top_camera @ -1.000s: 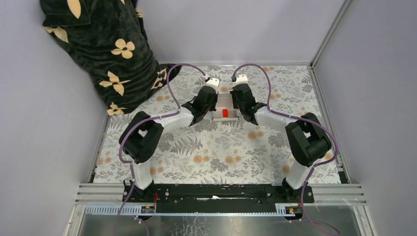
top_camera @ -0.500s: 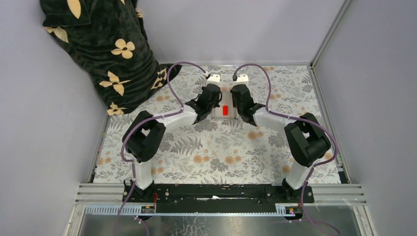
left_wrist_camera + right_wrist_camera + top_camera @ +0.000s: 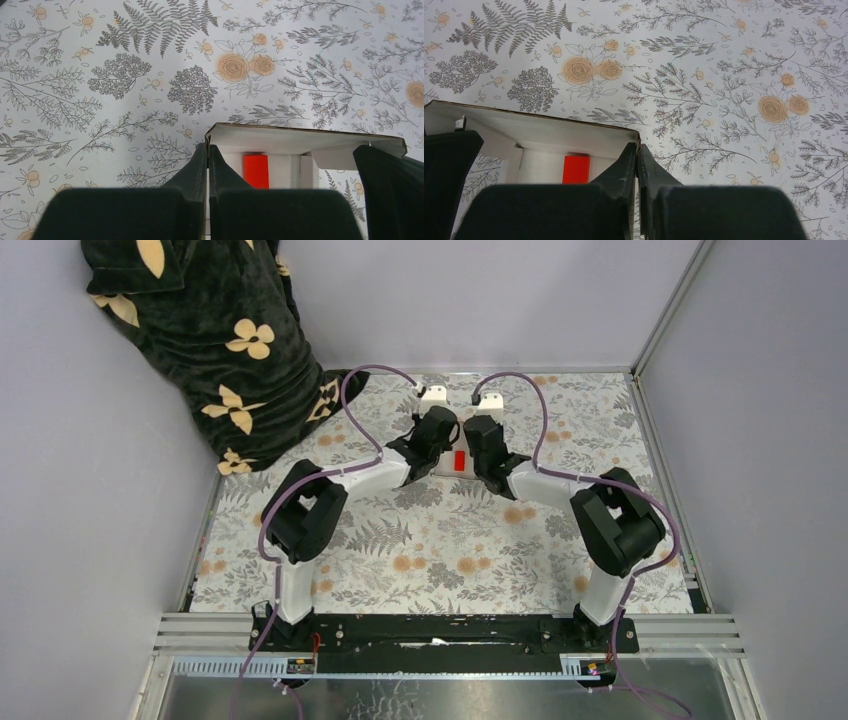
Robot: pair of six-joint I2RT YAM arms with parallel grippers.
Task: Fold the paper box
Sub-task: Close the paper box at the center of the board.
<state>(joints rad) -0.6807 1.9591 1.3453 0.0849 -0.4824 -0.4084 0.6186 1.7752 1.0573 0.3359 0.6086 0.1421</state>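
The paper box is a white, partly folded open tray on the floral table between my two grippers. Its side walls stand upright, and a small red rectangle lies on its floor. My left gripper is shut on the box's left wall. In the left wrist view the fingertips pinch that wall's edge beside the white inside and the red rectangle. My right gripper is shut on the right wall. Its wrist view shows the pinch, the box's inside and the red rectangle.
A dark cloth with cream flower shapes hangs over the back left corner. Grey walls close in the table on three sides, and a metal rail runs along its right edge. Purple cables arch over both wrists.
Both grippers have turned and shifted a little, keeping hold of the box walls. The box between them is narrower and its walls stand steeper.
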